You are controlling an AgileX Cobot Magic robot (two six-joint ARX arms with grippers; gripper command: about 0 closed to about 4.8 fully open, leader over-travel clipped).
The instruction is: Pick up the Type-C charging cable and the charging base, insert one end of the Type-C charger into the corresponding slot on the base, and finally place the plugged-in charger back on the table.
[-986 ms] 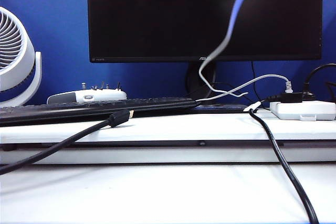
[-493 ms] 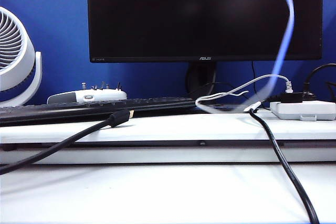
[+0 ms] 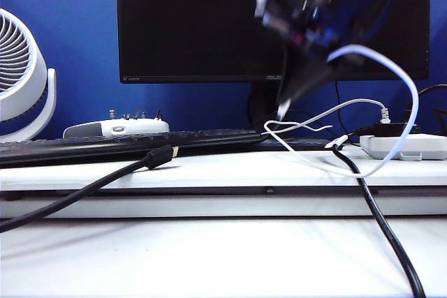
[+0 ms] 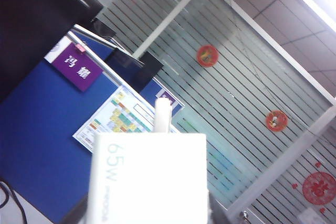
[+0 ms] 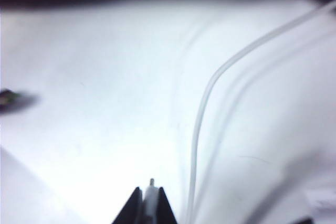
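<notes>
In the left wrist view the charging base [image 4: 149,174], a white block marked 65W, fills the space between the dark fingers of my left gripper [image 4: 149,211], which is shut on it and held up in the air. A pale stub [image 4: 163,116] stands up from the block's far end. This gripper is outside the exterior view. My right gripper [image 5: 150,199] is shut on the white plug of the Type-C charging cable [image 5: 202,124]. In the exterior view the right gripper [image 3: 285,105] is blurred and points down in front of the monitor. The cable [image 3: 413,106] loops out to the right above the table's ledge [image 3: 209,172].
A black monitor [image 3: 195,19] stands behind a black keyboard [image 3: 126,146]. At the right a white power strip [image 3: 404,146] lies with a greyish-white cable [image 3: 335,111]. Two thick black cables [image 3: 77,197] [image 3: 384,232] cross the white table [image 3: 209,256]. A white fan [image 3: 17,75] stands far left.
The right arm has dropped from above into the exterior view. With it, the white cable's hanging loop has swung to the right and sunk lower.
</notes>
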